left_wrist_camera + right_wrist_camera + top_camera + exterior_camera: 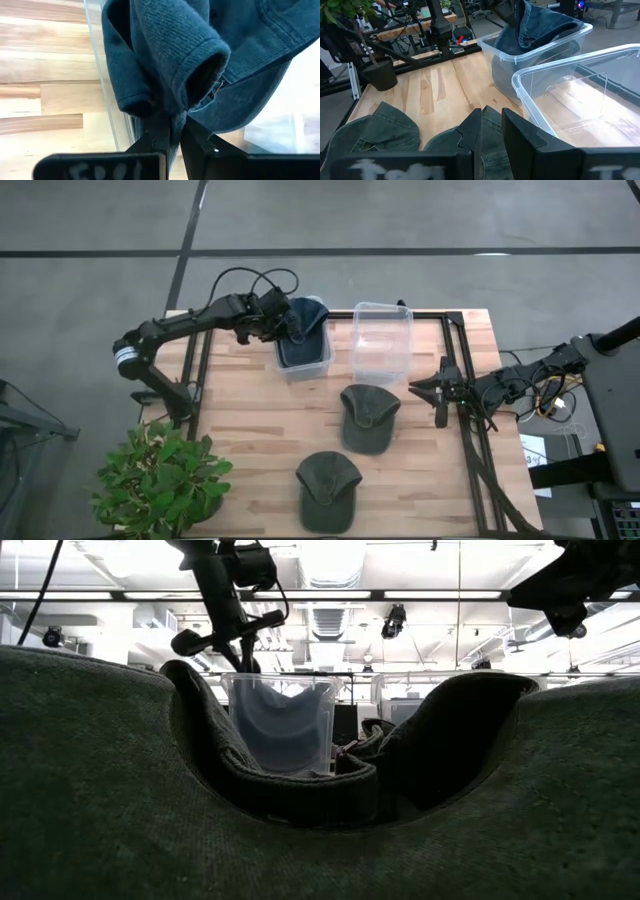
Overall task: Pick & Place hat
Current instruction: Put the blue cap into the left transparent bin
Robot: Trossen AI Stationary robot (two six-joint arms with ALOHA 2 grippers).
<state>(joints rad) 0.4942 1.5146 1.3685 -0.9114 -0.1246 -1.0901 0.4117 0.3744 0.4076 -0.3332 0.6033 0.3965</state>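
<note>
A dark blue hat (303, 330) sits inside the left of two clear plastic bins (322, 362), bunched up above the rim, as the right wrist view also shows (540, 25). My left gripper (292, 326) is over that bin, shut on the hat. The clear bin beside it (381, 340) holds nothing. Two green hats lie flat on the wood, one mid-table (368, 416) and one near the front edge (328, 488). My right gripper (418, 387) hovers slightly open just right of the mid-table hat, apart from it. My left gripper (172, 131) pinches a bunched fold of the blue hat's cloth (172, 112) between its two fingers, several layers together. The fingers come at it slanting down from the table's left. The hat's lower part hangs inside the bin (283, 725), with the rest gathered above the rim.
A potted plant (160, 480) stands at the table's near left corner. A dark metal frame (470, 440) runs along the table's right and far sides. The front green hat (300, 830) fills most of the low view. Bare wood lies left of the green hats.
</note>
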